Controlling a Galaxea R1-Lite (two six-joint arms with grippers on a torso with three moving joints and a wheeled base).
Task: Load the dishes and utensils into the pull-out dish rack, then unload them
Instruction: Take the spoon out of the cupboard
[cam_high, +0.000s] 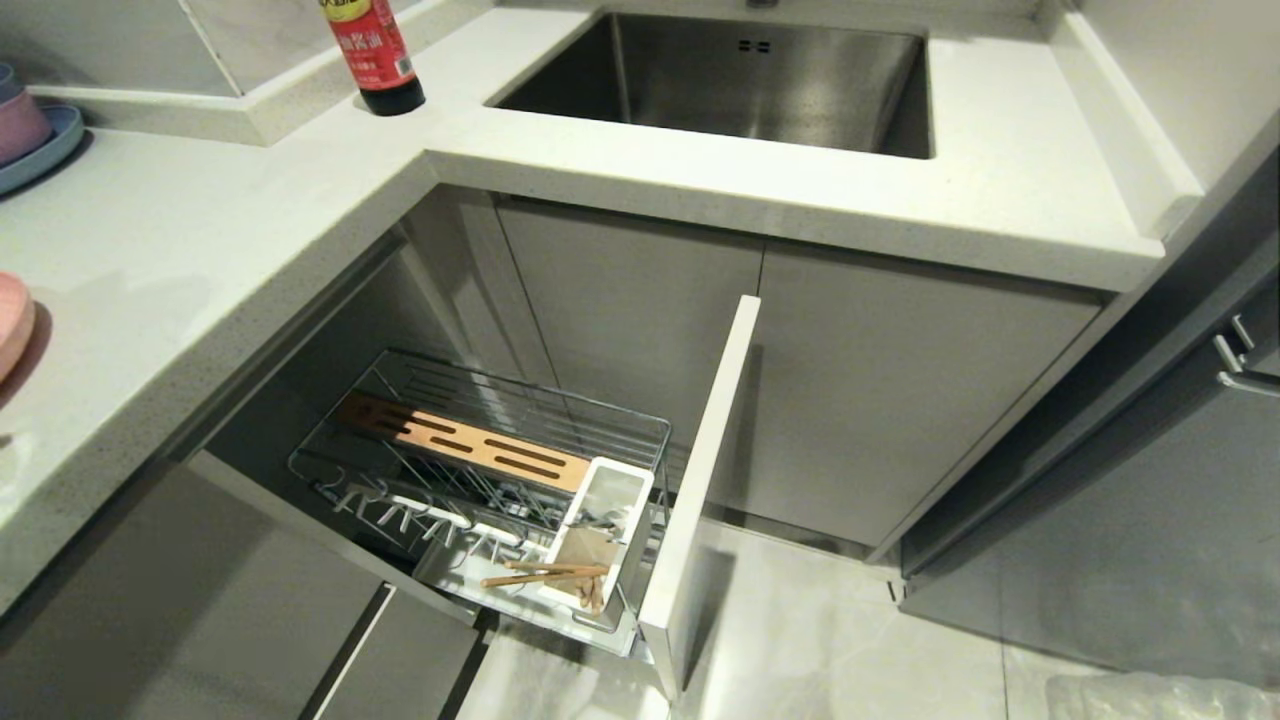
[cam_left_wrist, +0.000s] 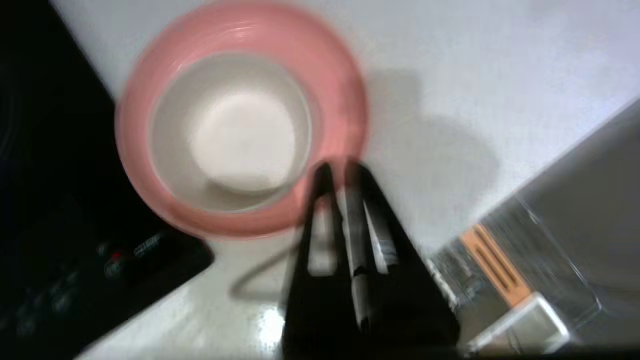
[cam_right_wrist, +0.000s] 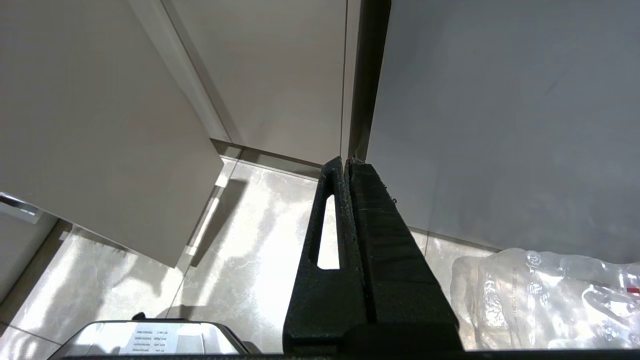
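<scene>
left hand (cam_left_wrist: 340, 172) pinched together on a silver spoon (cam_left_wrist: 356, 235) above the pink plate (cam_left_wrist: 150, 100)

even, cool light from above — the countertop (cam_high: 200, 250) is bright, the cabinet recess around the dish rack (cam_high: 480, 470) shadowed. the left wrist view is smeared by motion blur, pink plate (cam_left_wrist: 150, 100) soft-edged. floor tiles (cam_right_wrist: 250, 240) carry glare — right wrist view sharp.

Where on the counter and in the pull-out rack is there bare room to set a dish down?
Bare worktop lies between the sauce bottle, the sink and the pink plate. In the pull-out dish rack, the wire slots are free; the white caddy, holding chopsticks, is crowded.
</scene>
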